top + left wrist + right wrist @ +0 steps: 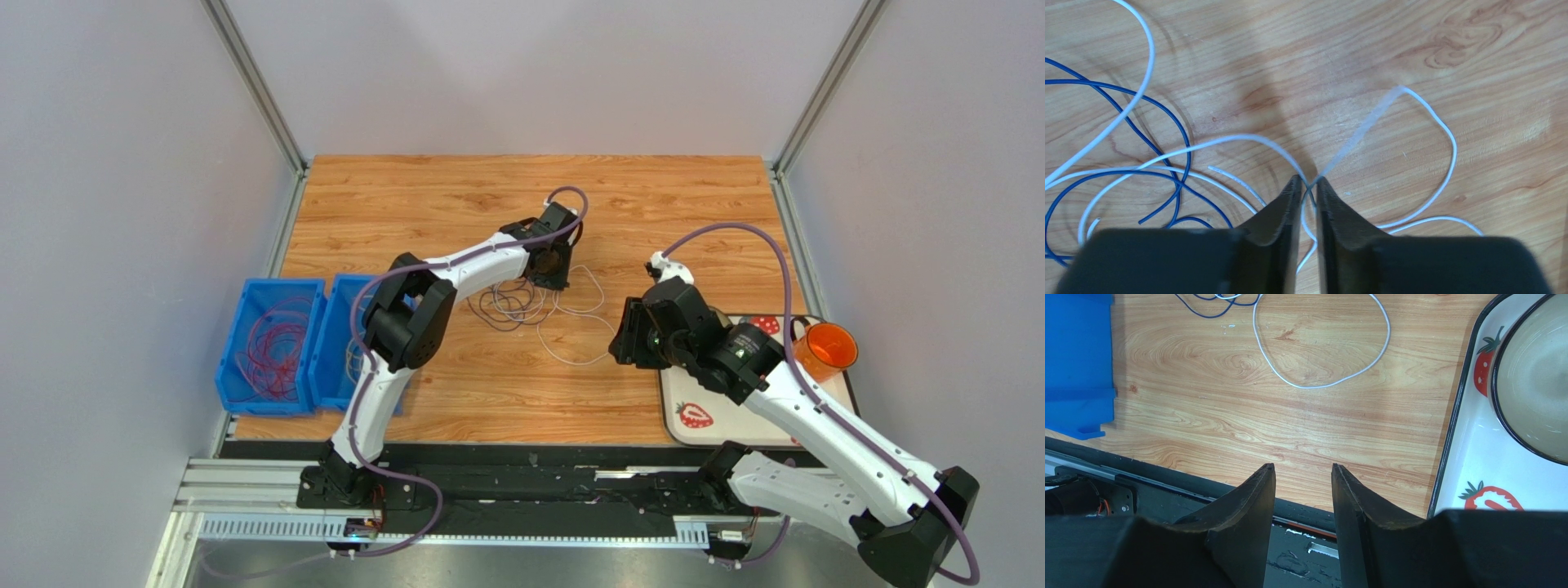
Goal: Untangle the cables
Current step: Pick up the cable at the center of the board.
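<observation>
Right now the left end effector point(1309, 184) has its jaws drawn nearly together around a white cable point(1447, 153), just where two white strands cross at its tips. A thin slit shows between the jaws, so I cannot tell whether they truly bite the wire. Blue cables point(1177, 131) lie looped on the surface point(1413, 37) to its left, mixed with more white strands. The right end effector point(1303, 468) is released and grasps nothing; a white loop point(1315, 388) lies well ahead of it, and a strawberry tray point(1468, 465) sits at its right.

The risk, as I judge it, is pinching both crossing strands at once, so a pull would tighten the knot or drag the blue loops along. A loose bite would let the wire slip free.

One white strand rising from the tips is blurred. The cable's run below the jaws is hidden by the fingers.
</observation>
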